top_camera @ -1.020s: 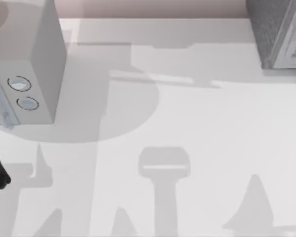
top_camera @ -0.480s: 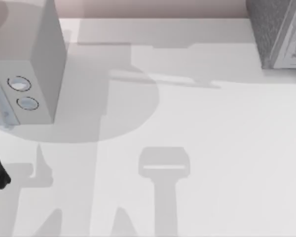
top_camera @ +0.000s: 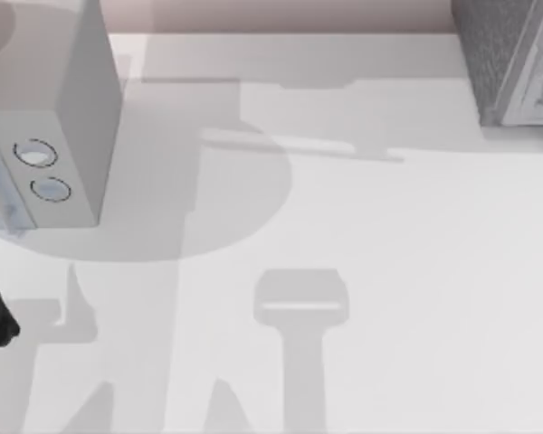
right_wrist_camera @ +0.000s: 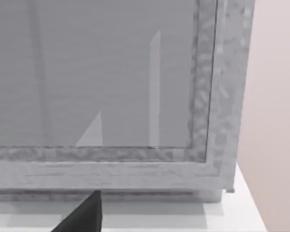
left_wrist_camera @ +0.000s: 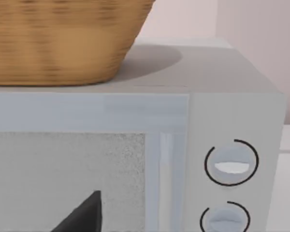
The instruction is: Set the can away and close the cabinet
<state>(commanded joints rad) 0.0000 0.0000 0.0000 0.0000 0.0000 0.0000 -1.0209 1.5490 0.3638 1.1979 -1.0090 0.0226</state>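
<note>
A: Facing the cabinet's (right_wrist_camera: 217,96) door panel (right_wrist_camera: 111,72), the right gripper (right_wrist_camera: 84,215) hangs just before it. I cannot tell whether it is apart or together.

B: What changed?

A: A pointed shadow on the table's (top_camera: 389,271) lower right a second ago is gone.

B: Meaning?

A: The arm has likely drawn clear. The door looks flush in its frame, so I judge the can shut inside. The left gripper (left_wrist_camera: 82,215) idles before the microwave (left_wrist_camera: 232,121) under a wicker basket (left_wrist_camera: 53,38), its state equally unclear.

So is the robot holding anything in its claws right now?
That cannot be told. A dark fingertip shows before the cabinet, another before the pale box, with nothing seen held.
</note>
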